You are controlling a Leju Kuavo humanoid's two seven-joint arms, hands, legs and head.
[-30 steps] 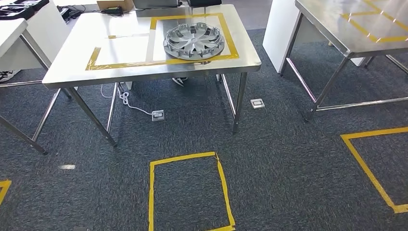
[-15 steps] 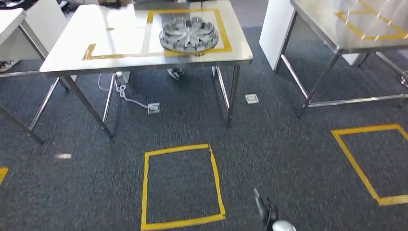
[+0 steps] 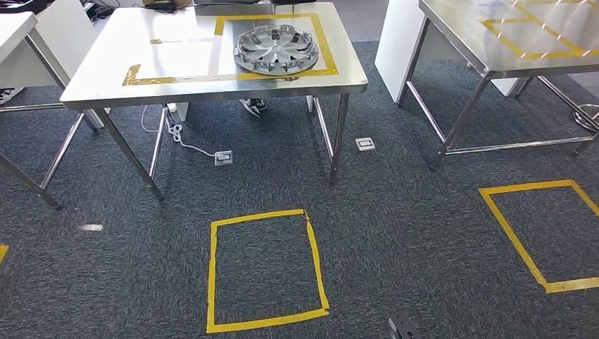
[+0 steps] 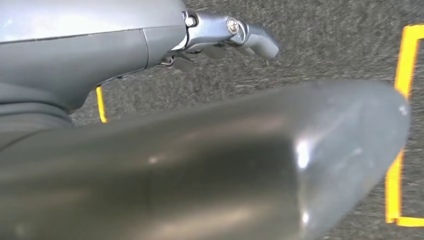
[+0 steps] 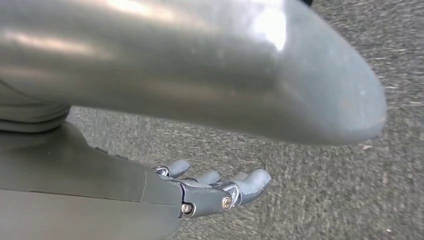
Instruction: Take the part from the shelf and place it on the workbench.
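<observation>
Over grey carpet, left hand (image 4: 220,37) and right hand (image 5: 210,192) hang empty, fingers loosely extended.

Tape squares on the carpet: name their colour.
Yellow tape squares, clearest in the head view.

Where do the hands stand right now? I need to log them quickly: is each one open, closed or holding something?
Left hand: open, holds nothing, hangs over the carpet.
Right hand: open, holds nothing, hangs over the carpet.
</observation>
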